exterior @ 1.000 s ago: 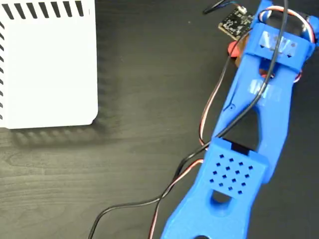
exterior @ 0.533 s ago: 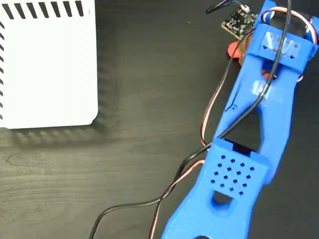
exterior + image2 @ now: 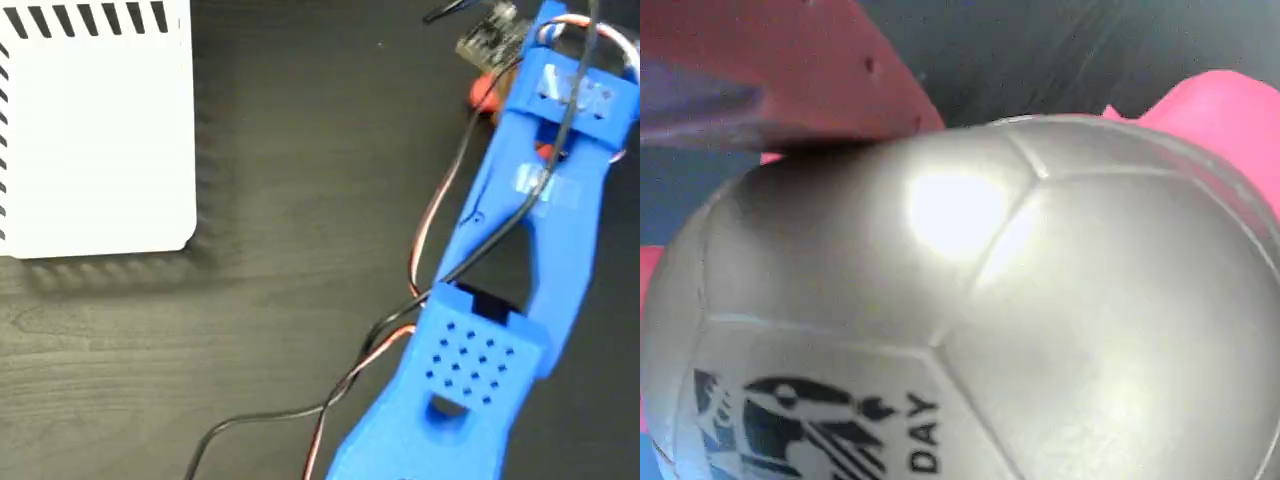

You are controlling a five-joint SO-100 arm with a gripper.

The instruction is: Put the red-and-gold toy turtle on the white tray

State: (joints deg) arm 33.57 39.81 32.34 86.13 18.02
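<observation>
Counted are one red-and-gold toy turtle (image 3: 980,310), one white tray (image 3: 95,130), one claw (image 3: 790,75); its grip cannot be told.

The domed gold shell of the red-and-gold toy turtle (image 3: 980,310) is seen filling nearly the whole wrist view, marked with seam lines and a bright glare spot. A black printed mark with the letters "DAY" is shown at lower left. Coral-red body parts are glimpsed at right and left edges. A reddish gripper finger (image 3: 780,70), possibly touching the shell, is pictured at upper left against the dark table (image 3: 1040,50).
</observation>
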